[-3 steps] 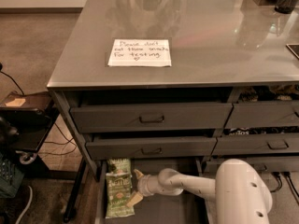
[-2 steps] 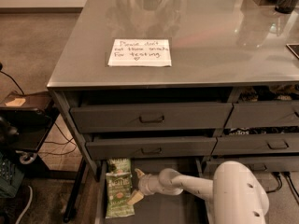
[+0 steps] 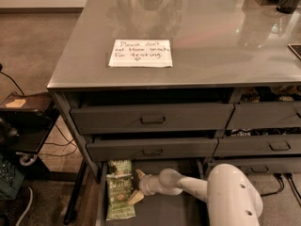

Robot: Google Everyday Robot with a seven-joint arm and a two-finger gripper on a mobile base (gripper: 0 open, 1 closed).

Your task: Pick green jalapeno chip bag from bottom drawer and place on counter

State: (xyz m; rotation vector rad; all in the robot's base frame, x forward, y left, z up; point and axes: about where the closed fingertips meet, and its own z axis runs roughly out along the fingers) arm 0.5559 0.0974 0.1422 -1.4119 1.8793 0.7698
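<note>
The green jalapeno chip bag [image 3: 120,197] lies flat at the left end of the open bottom drawer [image 3: 169,212]. A paler green, similar bag [image 3: 120,166] lies just behind it, partly under the drawer above. My gripper [image 3: 137,186] reaches into the drawer from the right, low over the floor. It is open, with its fingers spread at the jalapeno bag's right edge. The near fingertip [image 3: 135,197] touches or overlaps that edge. The bag is not held. The counter [image 3: 211,46] above carries a white handwritten note [image 3: 140,53].
My white arm shell [image 3: 233,197] fills the lower right. Two shallower drawers [image 3: 150,119] with pull handles stand partly open above the bottom one. More drawers with snacks [image 3: 263,95] are at the right. Dark objects stand along the counter's far edge. A black cart [image 3: 23,126] and cables are at the left.
Almost nothing. The white arm shell has shifted slightly left; the gripper stays open beside the bag.
</note>
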